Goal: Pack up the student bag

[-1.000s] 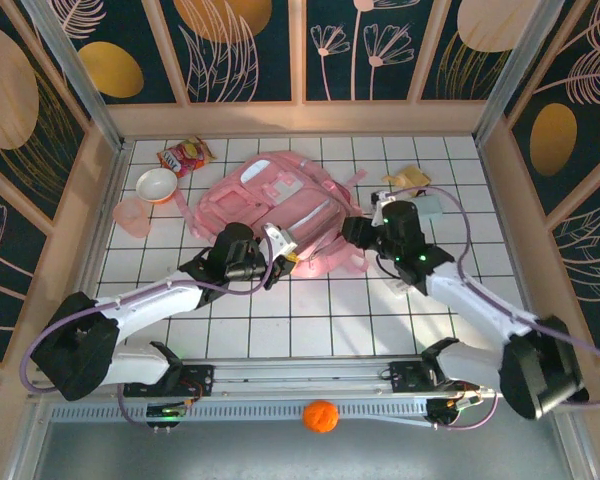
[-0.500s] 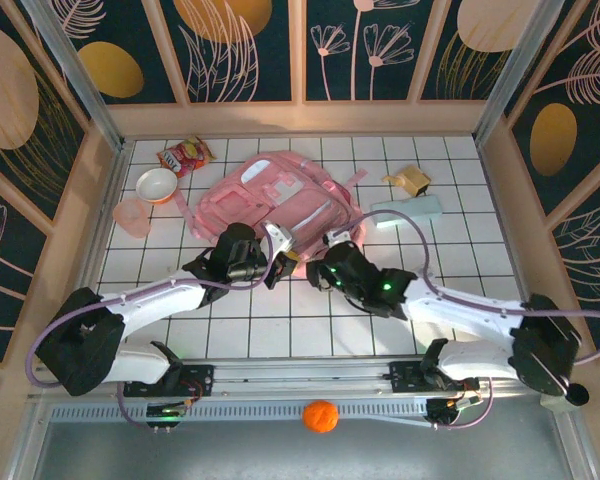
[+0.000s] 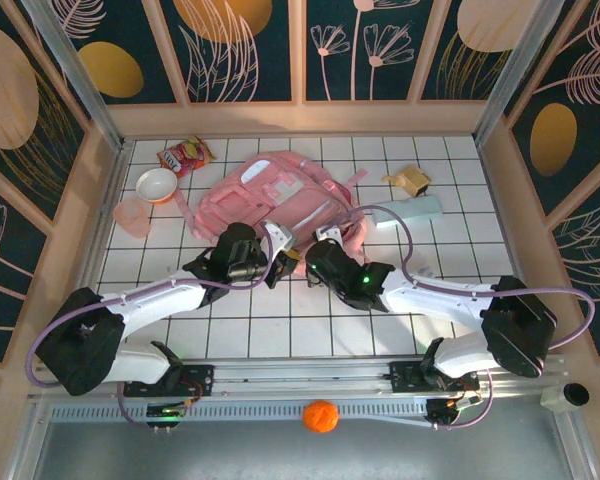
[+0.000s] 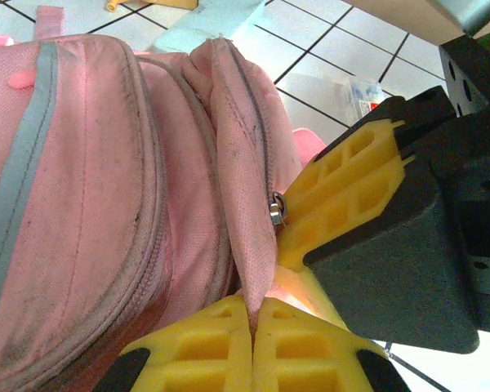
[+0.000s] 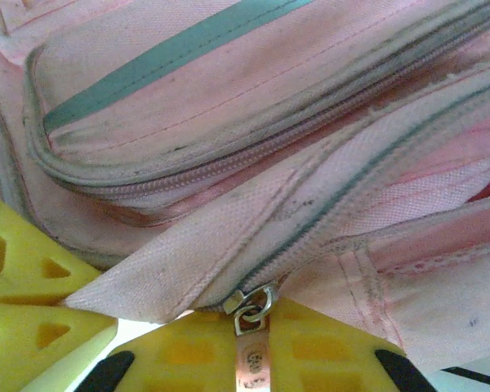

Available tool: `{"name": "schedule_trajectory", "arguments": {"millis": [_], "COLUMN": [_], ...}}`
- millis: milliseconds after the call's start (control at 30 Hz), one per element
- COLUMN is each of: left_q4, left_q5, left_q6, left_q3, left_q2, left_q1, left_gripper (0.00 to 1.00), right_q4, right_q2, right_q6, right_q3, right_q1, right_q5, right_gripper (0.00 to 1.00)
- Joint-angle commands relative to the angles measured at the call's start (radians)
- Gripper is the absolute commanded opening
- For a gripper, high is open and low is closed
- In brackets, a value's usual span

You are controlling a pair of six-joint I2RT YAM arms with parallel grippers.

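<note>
At the upper left of the overhead view, on the white tiled table point(image 3: 280, 320), a pink cup point(image 3: 132, 216) sits just beside a white bowl with a red rim point(image 3: 157, 184). A red and yellow snack packet point(image 3: 185, 154) lies a little beyond them, against the back edge.

The student bag point(image 3: 270, 200) lies flat at the middle of the table, toward the back, with its front pockets facing up.

At the bag's near edge the left gripper point(image 3: 283, 256) has its jaws pressed together on a fold of pink fabric. In the left wrist view its yellow fingers point(image 4: 220, 343) meet at the bottom centre with the flap of the bag point(image 4: 82, 204) pinched between them.

Just to the right, the right gripper point(image 3: 313, 262) reaches the same edge. In the right wrist view it point(image 5: 253, 347) sits at the bottom centre, closing on the metal zipper pull point(image 5: 253, 359), which hangs from the slider on the flap's zip line. The left gripper's fingers point(image 5: 24, 302) show at the lower left of that view, touching the flap.

In the left wrist view one yellow finger of the right gripper point(image 4: 343, 188) lies against the slider point(image 4: 276, 208).

To the right of the bag lie a mint-green case point(image 3: 412, 212) and, behind it, a small tan object point(image 3: 410, 180). An orange ball point(image 3: 320, 415) rests at the bottom centre, in front of the arm bases.
</note>
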Motion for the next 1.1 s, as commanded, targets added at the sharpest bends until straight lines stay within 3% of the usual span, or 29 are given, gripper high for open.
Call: {"name": "schedule_trajectory", "arguments": {"millis": [0,133,300,533,667,833,1067], "left_q4": [0.076,0.065,0.055,0.048,0.044,0.050,0.050], "left_q5": [0.034,0.022,0.017,0.011,0.010,0.017,0.021], "left_q6": [-0.014,-0.009,-0.005,0.002,0.005,0.005,0.002], "left_q3": [0.044,0.046,0.043,0.047,0.044,0.046,0.046], "left_q2": [-0.017,-0.015,-0.018,-0.017,-0.018,-0.012,-0.018], "left_q1": [-0.004,-0.004,-0.004,-0.004,-0.003,-0.004,-0.003], "left_gripper": [0.00,0.00,0.00,0.00,0.00,0.00,0.00], "right_q4": [-0.052,-0.072,-0.087,-0.038,-0.018,0.030,0.022], "right_q2": [-0.018,-0.023,-0.018,-0.046,-0.076,-0.076,-0.038], "right_q6": [-0.004,0.005,0.001,-0.031,-0.042,-0.055,-0.065], "right_q3": [0.002,0.001,0.003,-0.012,-0.030,-0.052,-0.031], "right_q1": [-0.031,-0.061,-0.079,-0.080,-0.117,-0.175,-0.185], "right_q5": [0.084,0.072,0.036,-0.033,-0.139,-0.341,-0.352], "right_gripper": [0.07,0.05,0.15,0.00,0.01,0.09,0.03]}}
